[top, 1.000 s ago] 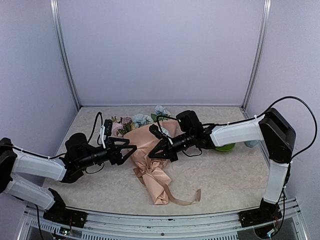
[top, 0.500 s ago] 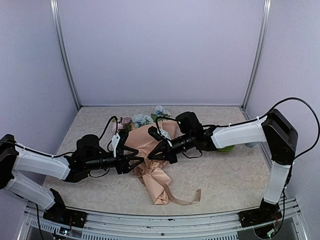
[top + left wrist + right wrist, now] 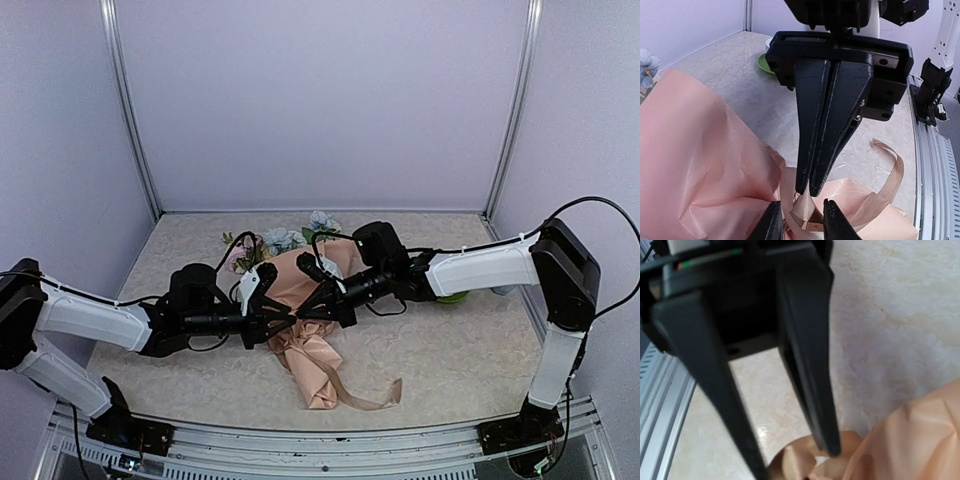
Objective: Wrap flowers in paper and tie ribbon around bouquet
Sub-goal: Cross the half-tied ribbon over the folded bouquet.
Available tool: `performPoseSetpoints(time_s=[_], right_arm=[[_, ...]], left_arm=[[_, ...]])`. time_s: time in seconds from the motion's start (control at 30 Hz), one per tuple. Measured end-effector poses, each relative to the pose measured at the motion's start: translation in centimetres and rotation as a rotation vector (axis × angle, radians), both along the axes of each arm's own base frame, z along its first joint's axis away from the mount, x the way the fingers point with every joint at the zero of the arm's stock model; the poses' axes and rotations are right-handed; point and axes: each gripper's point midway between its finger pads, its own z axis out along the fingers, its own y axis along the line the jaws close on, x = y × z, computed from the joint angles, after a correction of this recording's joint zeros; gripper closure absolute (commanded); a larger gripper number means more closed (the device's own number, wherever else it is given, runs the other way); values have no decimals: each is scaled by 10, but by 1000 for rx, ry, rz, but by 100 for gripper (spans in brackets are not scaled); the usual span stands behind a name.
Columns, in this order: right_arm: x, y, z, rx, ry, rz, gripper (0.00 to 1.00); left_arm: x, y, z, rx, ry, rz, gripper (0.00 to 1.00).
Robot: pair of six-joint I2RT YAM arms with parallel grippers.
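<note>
- Top view: peach-pink paper bouquet (image 3: 308, 352) lies at the table's (image 3: 450, 370) middle, tail toward the near edge; both gripper tips merge there.
- Left wrist view: right gripper (image 3: 807, 192) clamped on beige fabric ribbon (image 3: 804, 212) fold.
- Right wrist view, blurred: left gripper (image 3: 795, 462) parted astride it.

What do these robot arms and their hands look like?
The left arm and right arm are white tubes with black joints and loose black cables. The left hand and right hand are black, each with two long tapering fingers.

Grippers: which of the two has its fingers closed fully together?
The right gripper: its tips meet, pinching the ribbon. The left gripper has a gap between its fingers, with ribbon in it.
</note>
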Motion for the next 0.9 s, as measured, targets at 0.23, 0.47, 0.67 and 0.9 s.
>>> performPoseSetpoints(time_s=[0.23, 0.47, 0.67, 0.9], right_arm=[[1, 0, 0, -3, -7, -5, 100], [3, -1, -1, -8, -17, -11, 82], [7, -3, -3, -36, -14, -54, 62], [-23, -6, -6, -79, 22, -93, 56]], left_arm=[[2, -10, -4, 34, 2, -31, 100], [0, -10, -6, 42, 3, -42, 100], [-1, 3, -8, 21, 1, 26, 100], [-3, 15, -9, -22, 9, 78, 100]])
